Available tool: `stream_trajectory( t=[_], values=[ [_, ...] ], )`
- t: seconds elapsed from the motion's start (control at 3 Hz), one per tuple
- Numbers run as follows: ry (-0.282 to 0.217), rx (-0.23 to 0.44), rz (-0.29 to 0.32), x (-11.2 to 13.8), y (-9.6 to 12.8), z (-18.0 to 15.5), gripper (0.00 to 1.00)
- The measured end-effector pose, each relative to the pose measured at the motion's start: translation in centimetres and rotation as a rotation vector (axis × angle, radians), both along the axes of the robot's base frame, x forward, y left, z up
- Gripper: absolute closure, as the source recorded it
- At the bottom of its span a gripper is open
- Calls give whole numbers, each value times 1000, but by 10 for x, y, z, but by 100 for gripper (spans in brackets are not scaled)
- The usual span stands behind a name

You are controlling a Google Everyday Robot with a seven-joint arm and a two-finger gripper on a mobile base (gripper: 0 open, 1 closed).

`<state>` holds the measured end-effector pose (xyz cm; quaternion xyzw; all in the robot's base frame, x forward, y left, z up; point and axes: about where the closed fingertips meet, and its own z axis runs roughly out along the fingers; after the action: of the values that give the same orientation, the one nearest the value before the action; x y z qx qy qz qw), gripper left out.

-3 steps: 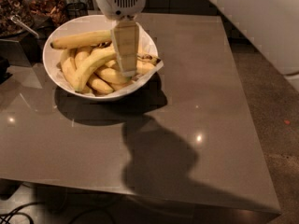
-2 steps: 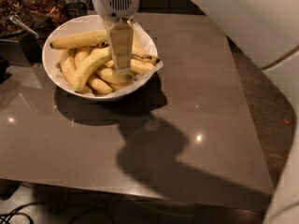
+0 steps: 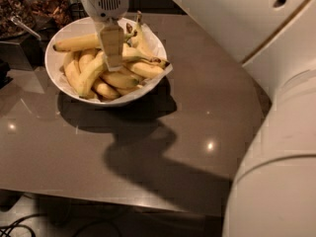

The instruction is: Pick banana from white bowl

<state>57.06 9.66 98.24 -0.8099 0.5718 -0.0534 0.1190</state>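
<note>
The white bowl (image 3: 59,75) stands at the back left of the brown table and holds several yellow bananas. My gripper (image 3: 113,65) hangs down from above over the middle of the bowl, its cream fingers (image 3: 112,43) part open among the fruit. The arched banana (image 3: 135,37) rises tilted from the pile just right of the fingers, with its dark stem end pointing up at the bowl's far rim. The gripper is not yet shut on its lower part, which is hidden behind the fingers. A nearly straight banana (image 3: 76,42) lies across the back of the bowl.
Dark containers of snacks (image 3: 47,4) and a metal scoop (image 3: 22,26) stand behind the bowl at the back left. My white arm and body (image 3: 276,132) fill the right side. The table's front edge (image 3: 123,204) runs near the bottom, with cables on the floor.
The gripper has come down a little and shifted left in the bowl. The arched banana has not moved; the gripper hid much of it before.
</note>
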Motion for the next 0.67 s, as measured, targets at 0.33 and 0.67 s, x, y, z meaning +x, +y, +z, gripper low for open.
stream_trajectory(
  t=[0.33, 0.67],
  values=[
    [2, -9, 6, 10, 11, -5, 43],
    [4, -24, 3, 19, 13, -11, 42]
  ],
)
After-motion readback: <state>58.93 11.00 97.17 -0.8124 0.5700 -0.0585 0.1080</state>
